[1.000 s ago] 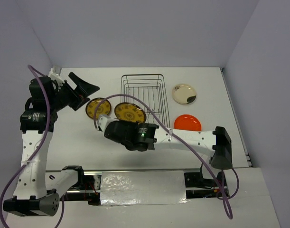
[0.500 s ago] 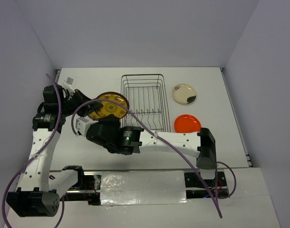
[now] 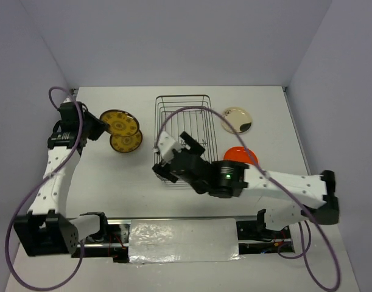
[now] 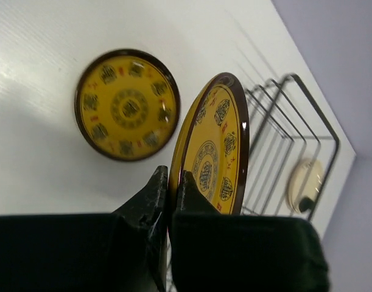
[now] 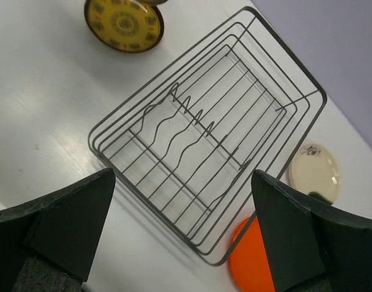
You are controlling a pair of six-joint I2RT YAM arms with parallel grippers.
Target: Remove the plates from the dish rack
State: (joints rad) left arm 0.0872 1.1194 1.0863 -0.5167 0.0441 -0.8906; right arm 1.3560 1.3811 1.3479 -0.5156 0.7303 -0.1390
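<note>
My left gripper (image 4: 172,176) is shut on the rim of a brown-yellow patterned plate (image 4: 216,146), held tilted above the table; from above this plate (image 3: 120,121) hangs left of the dish rack. A second patterned plate (image 3: 126,142) lies flat just below it, also in the left wrist view (image 4: 127,104). The dish rack (image 3: 184,125) holds no plates (image 5: 210,140). My right gripper (image 3: 176,152) hovers open over the rack's near end (image 5: 182,175), nothing between its fingers.
A cream plate (image 3: 237,120) with a dark blotch lies right of the rack. An orange plate (image 3: 240,154) lies nearer, partly under the right arm, and shows by the rack's corner (image 5: 252,263). Purple cables loop over both arms.
The patterned plate passed from the right gripper to the left, which shut on it and carried it left. The right gripper opened and swung right, over the rack.
</note>
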